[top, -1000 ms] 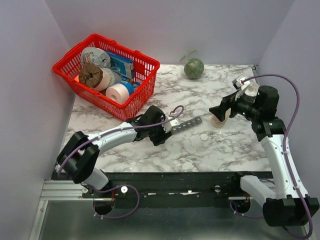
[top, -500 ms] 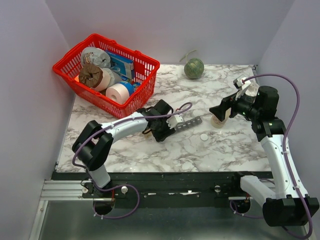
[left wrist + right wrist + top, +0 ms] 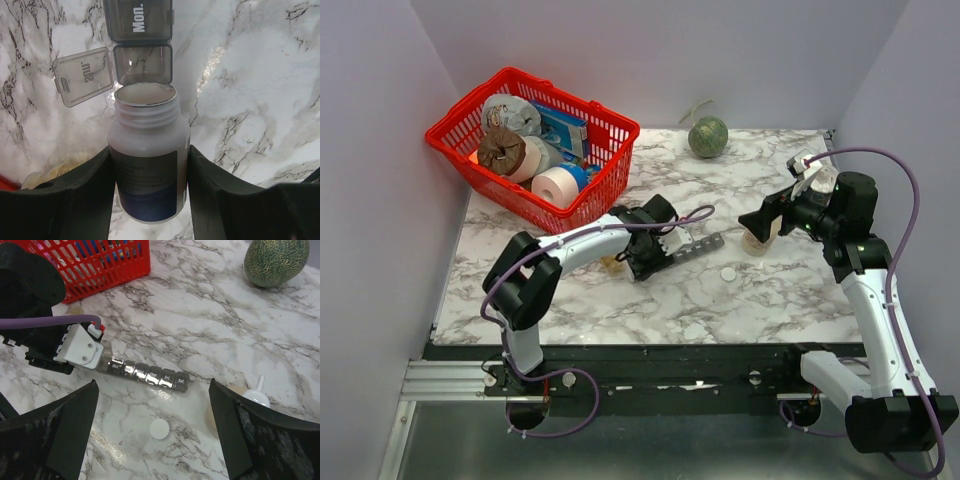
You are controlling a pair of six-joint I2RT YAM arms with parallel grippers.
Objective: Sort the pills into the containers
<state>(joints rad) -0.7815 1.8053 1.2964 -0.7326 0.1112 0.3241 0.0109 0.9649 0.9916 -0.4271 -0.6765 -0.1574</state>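
Note:
The containers (image 3: pixel 698 247) are a dark-grey strip of day-marked lidded compartments (image 3: pixel 149 373) lying mid-table. Its end compartment (image 3: pixel 143 63) is open, with the lid (image 3: pixel 82 75) flipped to the left; the "Mon." one (image 3: pixel 137 20) is closed. My left gripper (image 3: pixel 660 245) (image 3: pixel 149 150) is shut on an uncapped, dark-labelled bottle (image 3: pixel 148 160), whose mouth points at the open compartment. No pills show in the bottle mouth or in the compartment. A tan-yellow thing (image 3: pixel 47 177) peeks out beside the left finger. My right gripper (image 3: pixel 760 220) (image 3: pixel 153 390) hangs open to the right of the strip's right end, holding nothing.
A white round cap (image 3: pixel 727 272) (image 3: pixel 160 429) lies in front of the strip. A beige nozzle bottle (image 3: pixel 757 240) (image 3: pixel 255 397) stands under the right gripper. A red wire basket (image 3: pixel 535 150) with rolls and boxes is at the back left; a green melon (image 3: pixel 708 137) is at the back.
The left arm's elbow swung right and forward, and its gripper shifted slightly towards the strip's left end with the bottle still held. The right arm has not moved.

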